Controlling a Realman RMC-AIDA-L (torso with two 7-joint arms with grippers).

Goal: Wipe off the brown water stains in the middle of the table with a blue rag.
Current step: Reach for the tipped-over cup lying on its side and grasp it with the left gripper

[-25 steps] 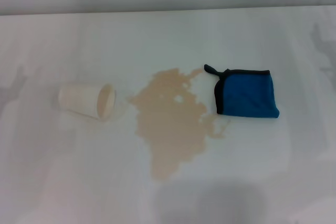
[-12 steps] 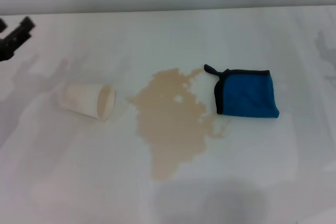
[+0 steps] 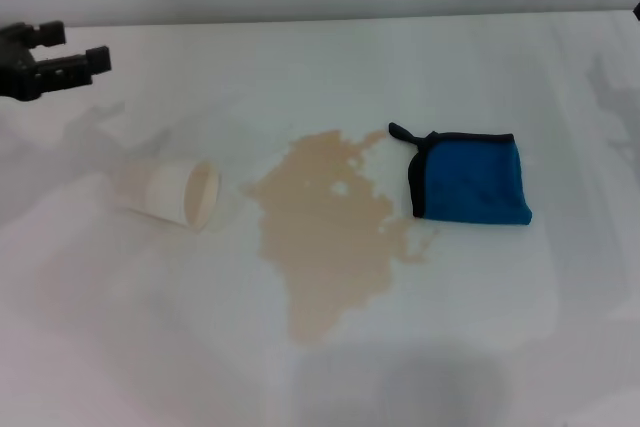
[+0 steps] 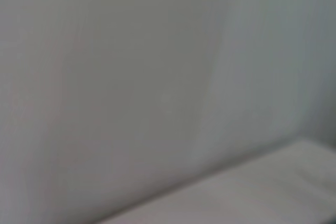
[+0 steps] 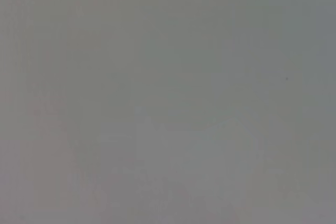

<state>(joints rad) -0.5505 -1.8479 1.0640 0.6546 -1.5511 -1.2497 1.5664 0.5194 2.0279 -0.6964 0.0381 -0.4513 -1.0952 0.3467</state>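
Observation:
The brown water stains (image 3: pixel 325 237) form a pale tan, ragged puddle in the middle of the white table (image 3: pixel 520 347). The blue rag (image 3: pixel 470 179) lies folded flat just right of the puddle, its black loop pointing to the far left corner. My left gripper (image 3: pixel 72 47) is open and empty, hovering at the far left, beyond the cup and far from the rag. Only a dark sliver of my right gripper (image 3: pixel 637 9) shows at the far right edge. Both wrist views show only blank pale surfaces.
A white paper cup (image 3: pixel 175 192) lies on its side left of the puddle, its mouth facing the stain. The table's far edge runs along the top of the head view.
My left gripper has come into view from the far left and moved rightward over the table. A sliver of the right gripper has appeared at the right edge. Rag, cup and puddle have not moved.

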